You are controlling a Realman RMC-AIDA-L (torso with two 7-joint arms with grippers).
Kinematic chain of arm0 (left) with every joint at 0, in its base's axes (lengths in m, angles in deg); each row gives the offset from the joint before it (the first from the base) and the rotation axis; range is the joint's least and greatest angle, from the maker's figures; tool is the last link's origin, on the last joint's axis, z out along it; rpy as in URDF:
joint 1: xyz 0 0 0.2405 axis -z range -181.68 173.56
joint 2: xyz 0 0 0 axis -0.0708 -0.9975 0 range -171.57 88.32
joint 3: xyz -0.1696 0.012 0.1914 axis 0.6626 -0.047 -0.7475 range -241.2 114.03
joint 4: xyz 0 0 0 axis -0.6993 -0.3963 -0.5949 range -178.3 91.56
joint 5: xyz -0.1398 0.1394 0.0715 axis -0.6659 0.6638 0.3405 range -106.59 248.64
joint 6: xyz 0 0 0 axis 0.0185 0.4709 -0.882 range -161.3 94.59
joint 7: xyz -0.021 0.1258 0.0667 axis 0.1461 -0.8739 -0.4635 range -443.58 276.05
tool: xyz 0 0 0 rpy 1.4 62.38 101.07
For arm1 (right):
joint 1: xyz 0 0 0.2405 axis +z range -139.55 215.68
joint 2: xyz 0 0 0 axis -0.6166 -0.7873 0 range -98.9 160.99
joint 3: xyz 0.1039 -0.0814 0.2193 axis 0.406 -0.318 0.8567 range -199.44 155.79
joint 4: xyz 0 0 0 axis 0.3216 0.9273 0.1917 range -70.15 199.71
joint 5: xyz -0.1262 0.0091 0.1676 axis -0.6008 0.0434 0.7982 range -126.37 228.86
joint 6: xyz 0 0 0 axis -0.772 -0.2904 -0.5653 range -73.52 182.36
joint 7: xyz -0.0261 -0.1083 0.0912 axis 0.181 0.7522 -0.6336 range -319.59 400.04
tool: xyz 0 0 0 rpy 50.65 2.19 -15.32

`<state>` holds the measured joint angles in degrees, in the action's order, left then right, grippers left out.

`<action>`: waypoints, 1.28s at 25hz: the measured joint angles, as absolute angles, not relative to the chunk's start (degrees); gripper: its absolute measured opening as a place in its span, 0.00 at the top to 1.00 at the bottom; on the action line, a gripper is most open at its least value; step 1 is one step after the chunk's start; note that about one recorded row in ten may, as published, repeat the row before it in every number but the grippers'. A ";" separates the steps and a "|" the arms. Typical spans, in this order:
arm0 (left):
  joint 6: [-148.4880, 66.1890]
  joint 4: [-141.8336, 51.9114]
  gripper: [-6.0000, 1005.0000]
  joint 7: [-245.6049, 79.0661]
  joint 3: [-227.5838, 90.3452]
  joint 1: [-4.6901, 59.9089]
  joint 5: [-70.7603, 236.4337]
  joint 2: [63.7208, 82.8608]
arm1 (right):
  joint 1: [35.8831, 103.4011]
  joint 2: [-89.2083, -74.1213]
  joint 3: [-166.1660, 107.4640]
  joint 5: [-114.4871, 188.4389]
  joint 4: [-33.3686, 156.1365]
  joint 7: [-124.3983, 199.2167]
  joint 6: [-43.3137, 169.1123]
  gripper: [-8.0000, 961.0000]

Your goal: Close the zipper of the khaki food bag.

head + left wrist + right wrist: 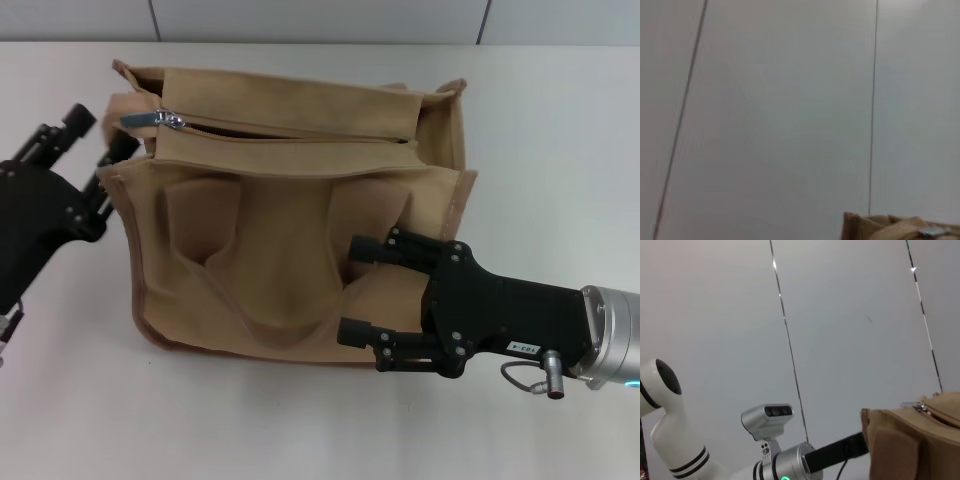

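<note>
Head view: one khaki food bag (300, 230), two grippers, apparently open.

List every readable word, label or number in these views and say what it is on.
Small white sticker on the right end effector, near its wrist: dark print, too small to read.
Bag, zipper, left end effector: no text visible.

bag (300, 200) flanked by both grippers.
</note>
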<state>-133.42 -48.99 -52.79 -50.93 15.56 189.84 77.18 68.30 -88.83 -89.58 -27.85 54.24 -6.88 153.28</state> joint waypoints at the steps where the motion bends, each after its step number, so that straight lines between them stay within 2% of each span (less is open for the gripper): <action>1: -132.77 -49.10 0.46 -52.83 -52.28 15.83 189.97 77.19 | 68.30 -88.83 -89.58 -27.85 54.24 -6.88 153.28 0.22; 28: -133.05 -48.69 0.46 -56.03 -51.46 15.87 189.81 77.23 | 68.29 -88.83 -89.59 -27.76 54.23 -6.88 152.88 0.23; 32: -133.10 -48.09 0.55 -56.03 -51.26 15.80 189.67 77.27 | 68.22 -88.83 -89.59 -27.76 54.29 -6.88 152.51 0.24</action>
<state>-133.10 -48.09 -56.03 -51.26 15.80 189.67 77.27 68.22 -88.83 -89.59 -27.76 54.29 -6.88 152.51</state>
